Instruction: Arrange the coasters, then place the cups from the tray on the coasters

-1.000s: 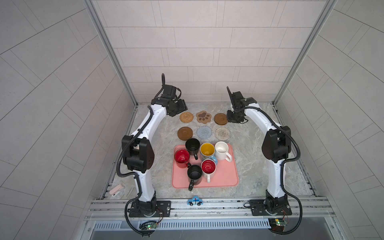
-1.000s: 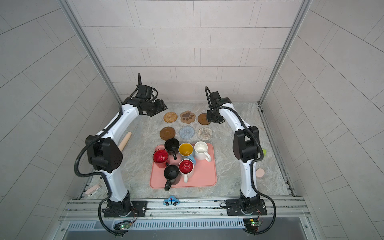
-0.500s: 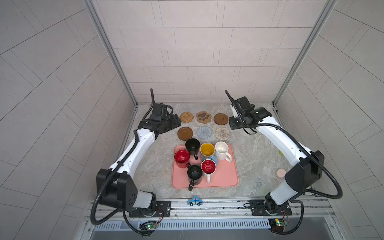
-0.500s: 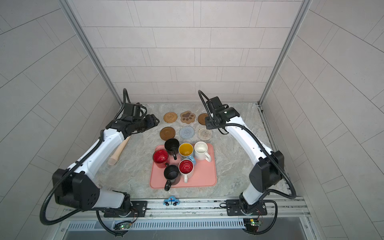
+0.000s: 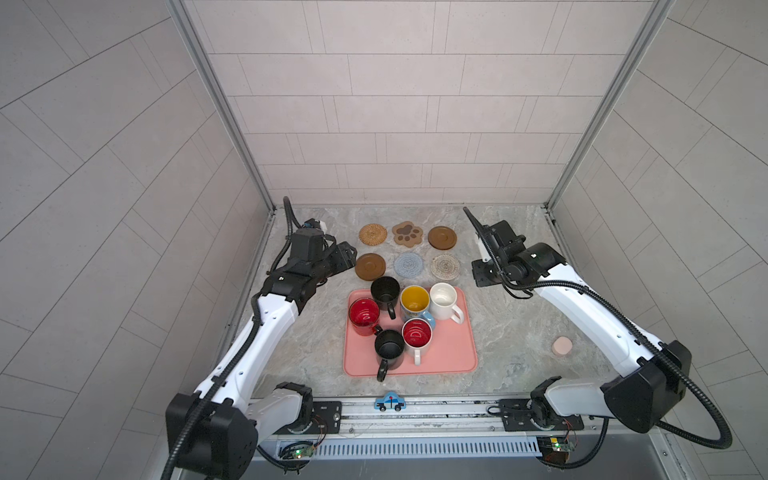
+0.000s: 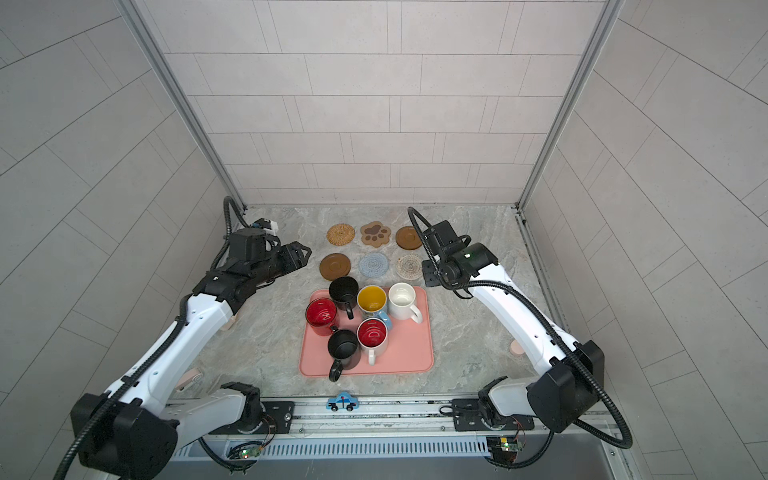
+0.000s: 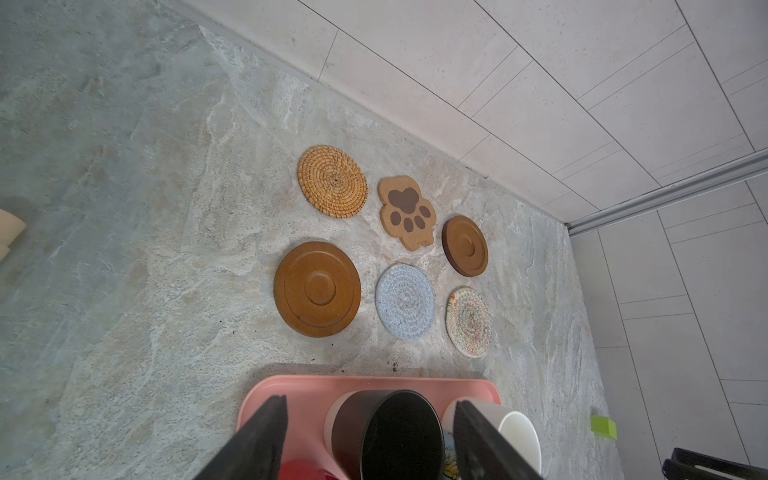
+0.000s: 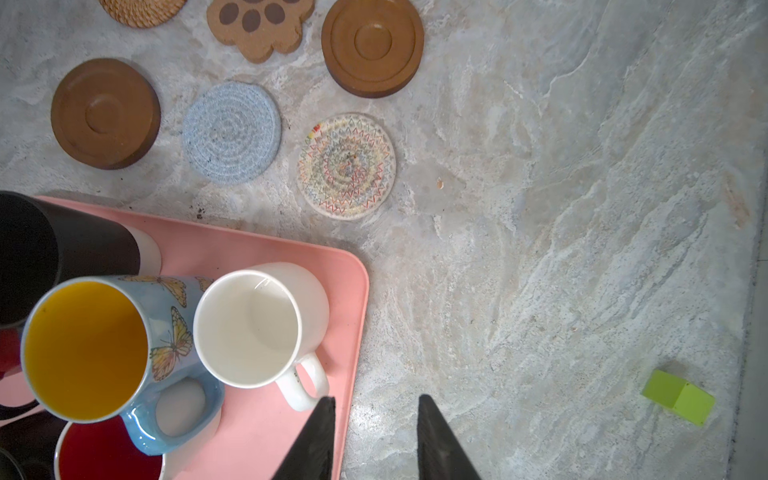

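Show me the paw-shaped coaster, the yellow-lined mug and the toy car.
paw-shaped coaster (image 7: pixel 404 199): left wrist view, big brown pad.
yellow-lined mug (image 8: pixel 85 349): right wrist view, yellow inside.
toy car (image 5: pixel 383 404): a top view, blue body.

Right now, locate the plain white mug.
In both top views, the plain white mug stands in the tray's far right corner, beside the blue mug.

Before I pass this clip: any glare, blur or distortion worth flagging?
Both top views: sharp, evenly lit, wide-angle bending of the side-wall tiles. Left wrist: rattan coaster crisp, left fingers soft and dark. Right wrist: small glints on the glazed butterfly mug.
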